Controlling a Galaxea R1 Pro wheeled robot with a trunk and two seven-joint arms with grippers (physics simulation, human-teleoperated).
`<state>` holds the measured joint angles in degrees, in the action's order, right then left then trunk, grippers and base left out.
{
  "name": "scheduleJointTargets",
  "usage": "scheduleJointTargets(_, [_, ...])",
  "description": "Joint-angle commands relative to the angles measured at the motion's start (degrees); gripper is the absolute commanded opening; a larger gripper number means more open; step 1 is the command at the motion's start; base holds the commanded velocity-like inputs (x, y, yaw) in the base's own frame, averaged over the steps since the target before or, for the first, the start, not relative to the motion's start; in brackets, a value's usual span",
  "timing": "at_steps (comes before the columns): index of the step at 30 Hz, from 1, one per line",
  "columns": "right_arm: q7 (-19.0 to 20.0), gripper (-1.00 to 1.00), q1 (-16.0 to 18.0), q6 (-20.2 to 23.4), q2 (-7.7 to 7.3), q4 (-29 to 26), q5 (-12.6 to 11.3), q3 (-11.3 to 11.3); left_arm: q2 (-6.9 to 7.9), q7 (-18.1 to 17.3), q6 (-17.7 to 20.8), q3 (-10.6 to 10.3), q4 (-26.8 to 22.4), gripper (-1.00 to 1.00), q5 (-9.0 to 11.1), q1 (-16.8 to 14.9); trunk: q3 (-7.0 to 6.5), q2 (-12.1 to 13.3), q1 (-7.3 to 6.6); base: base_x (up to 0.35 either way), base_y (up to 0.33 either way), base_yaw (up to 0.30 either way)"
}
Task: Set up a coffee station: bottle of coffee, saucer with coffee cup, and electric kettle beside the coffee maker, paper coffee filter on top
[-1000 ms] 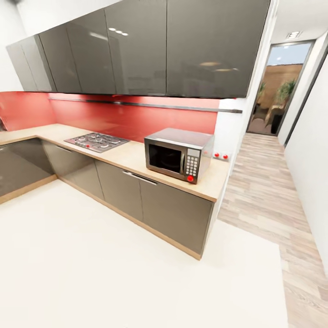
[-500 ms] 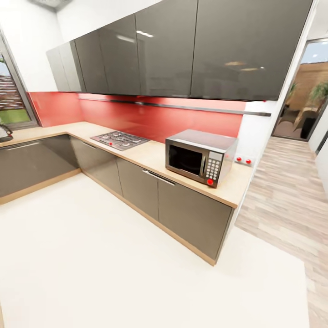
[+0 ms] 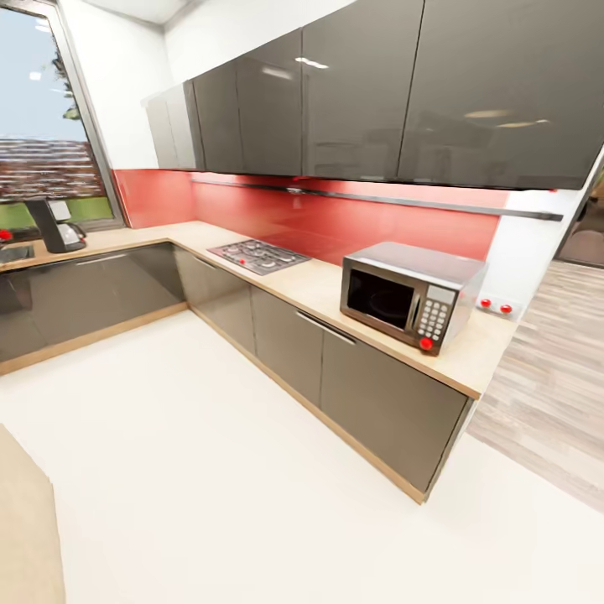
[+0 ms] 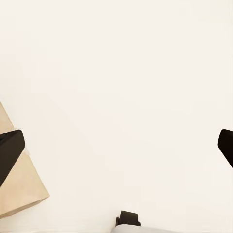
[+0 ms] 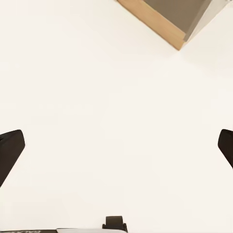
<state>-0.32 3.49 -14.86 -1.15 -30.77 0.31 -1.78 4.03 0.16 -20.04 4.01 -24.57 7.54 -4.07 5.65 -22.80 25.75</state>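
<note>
I am in transit, with nothing in hand, looking across the kitchen from the pale floor. The kitchen countertop is the tabletop I have to work on; it runs in an L from about 9 o'clock, round the corner, and out to 3 o'clock. The coffee maker stands far off at 9 o'clock on the window leg of that tabletop, a tall dark shape with something pale on top and a small clear vessel at its foot. It is where it should stay, so I leave it and treat it as the anchor for everything else. The other pieces are not ones I can pick out from here.

On the long leg sit a gas hob near 11 o'clock and a microwave at 2 o'clock, well apart from each other.

The left pincer is spread wide, its dark fingertips at the far edges of its wrist view, facing bare floor with a tan wood-coloured corner beside one finger. The right pincer is likewise spread and empty above the floor, a cabinet base corner ahead. I judge both are held low and parted for driving.
</note>
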Motion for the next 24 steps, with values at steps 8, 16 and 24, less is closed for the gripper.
scheduleJointTargets(8, [-0.03,1.0,0.03,-0.17,0.01,0.01,0.04,-0.06,0.01,0.02,-0.17,-0.15,0.05,1.0,0.46,-0.06,0.26,-0.12,0.03,0.0,0.0,0.281])
scheduleJointTargets(16, [-0.03,1.0,0.03,-0.17,0.01,0.01,0.04,-0.05,0.11,0.04,-0.26,0.25,0.05,1.0,0.46,-0.06,0.44,-0.12,0.03,0.015,0.0,0.28])
scheduleJointTargets(24, [0.25,1.0,0.03,-0.17,-0.06,0.01,0.11,0.08,0.02,-0.07,-0.35,3.75,0.04,1.0,0.12,-0.06,0.63,-0.12,0.03,0.289,-0.002,0.213])
